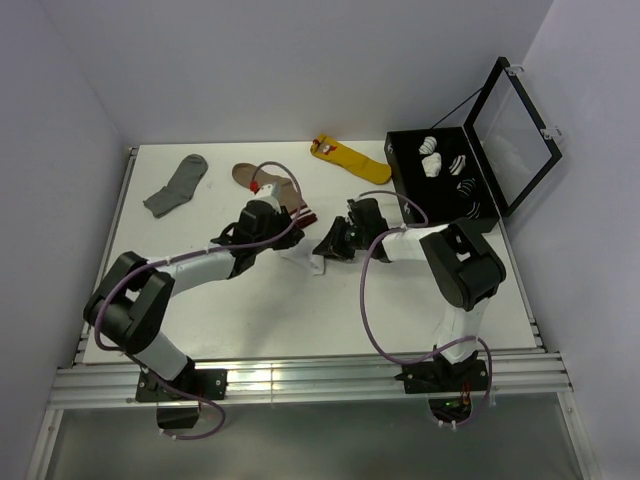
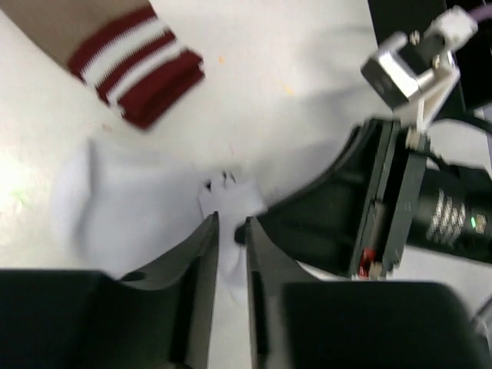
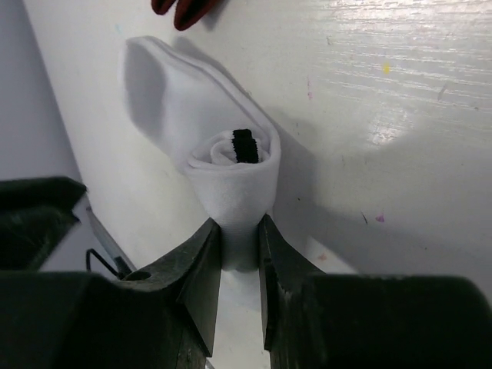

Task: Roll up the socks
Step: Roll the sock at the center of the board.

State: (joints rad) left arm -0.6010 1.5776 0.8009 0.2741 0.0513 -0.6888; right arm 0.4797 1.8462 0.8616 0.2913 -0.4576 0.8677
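The white socks [image 3: 231,165] lie together on the table, partly rolled. The roll's end faces the right wrist camera, with a dark stripe [image 3: 244,144] at its core. The unrolled tail [image 3: 157,77] stretches away. My right gripper [image 3: 240,224] is shut on the roll's near end. My left gripper [image 2: 231,224] is nearly shut, with nothing between its tips. The right gripper [image 2: 369,207] stands close beside it. In the top view both grippers, left [image 1: 296,238] and right [image 1: 326,248], meet over the socks [image 1: 312,262] at mid-table.
A brown sock [image 1: 262,180] with a maroon-and-white cuff [image 2: 138,65] lies just behind the grippers. A grey sock [image 1: 178,185] lies at the back left, a yellow sock [image 1: 350,158] at the back. An open black box [image 1: 398,172] holding rolled socks stands at the back right.
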